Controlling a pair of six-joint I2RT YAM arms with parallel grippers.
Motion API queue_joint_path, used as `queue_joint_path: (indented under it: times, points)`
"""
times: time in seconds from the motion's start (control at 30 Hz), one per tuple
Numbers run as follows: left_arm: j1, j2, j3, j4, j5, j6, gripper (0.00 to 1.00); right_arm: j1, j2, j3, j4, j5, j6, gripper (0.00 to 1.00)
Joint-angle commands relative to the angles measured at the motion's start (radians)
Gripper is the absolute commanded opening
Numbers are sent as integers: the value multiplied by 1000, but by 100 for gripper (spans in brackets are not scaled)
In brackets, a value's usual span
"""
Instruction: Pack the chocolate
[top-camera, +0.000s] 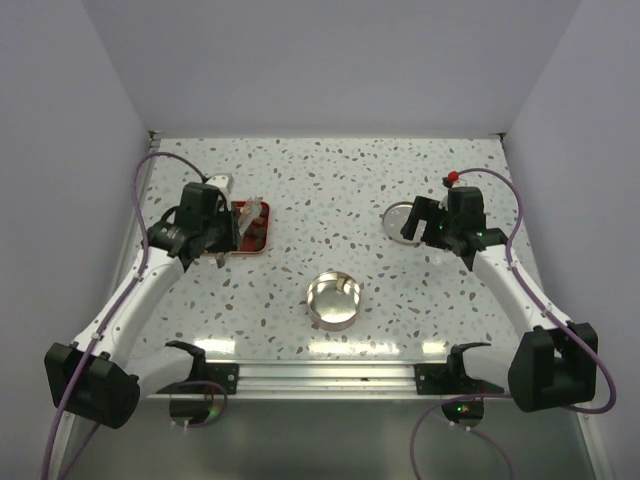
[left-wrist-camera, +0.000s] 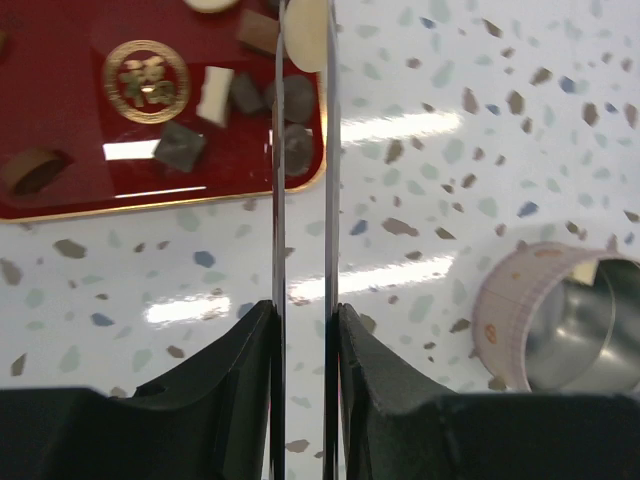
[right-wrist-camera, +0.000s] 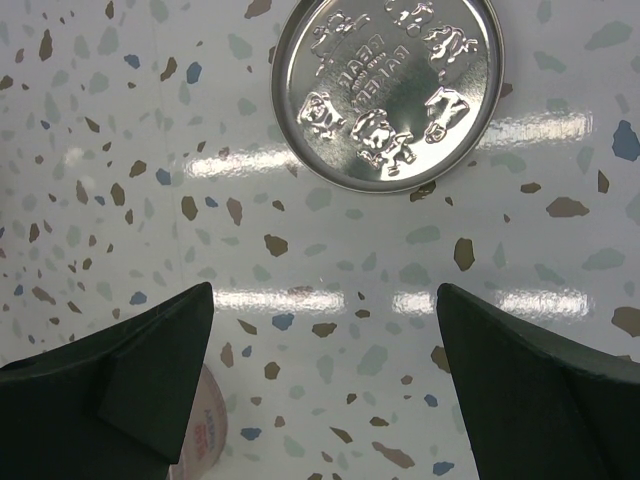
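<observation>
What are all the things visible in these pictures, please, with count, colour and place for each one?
Chocolate pieces: about ten; dark brown, tan, cream; on the tray, one cream piece between the tweezers' blades.
Tray: one; red, gold edge; left part of the table.
Tweezers: one; metal; reaching over the tray.
Tin: one; silver, open; table centre.
Lid: one; silver, embossed; flat on the table, right side.
Table: one; white, speckled.
Left arm: white and black; jaws closed on the tweezers.
Right arm: white and black; jaws open beside the lid.
</observation>
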Motion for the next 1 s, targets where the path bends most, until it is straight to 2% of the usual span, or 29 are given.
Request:
queue_joint_path:
  times: [0.0, 0.17, 0.3, 0.5, 0.97]
  points:
    - [-153, -29, 44, 40, 33, 1, 27, -1, 10, 55, 10, -4, -12, 97]
    - [-285, -61, 35, 67, 42, -49, 27, -1, 16, 83, 0, 1, -16, 97]
    - [-435, -64, 47, 70, 30, -80, 27, -1, 19, 95, -6, 7, -22, 96]
    - [-636, -37, 76, 32, -68, -146, 28, -1, 20, 107, -16, 9, -22, 97]
    - [-859, -20, 88, -69, -138, -283, 28, 1, 14, 109, -26, 18, -27, 97]
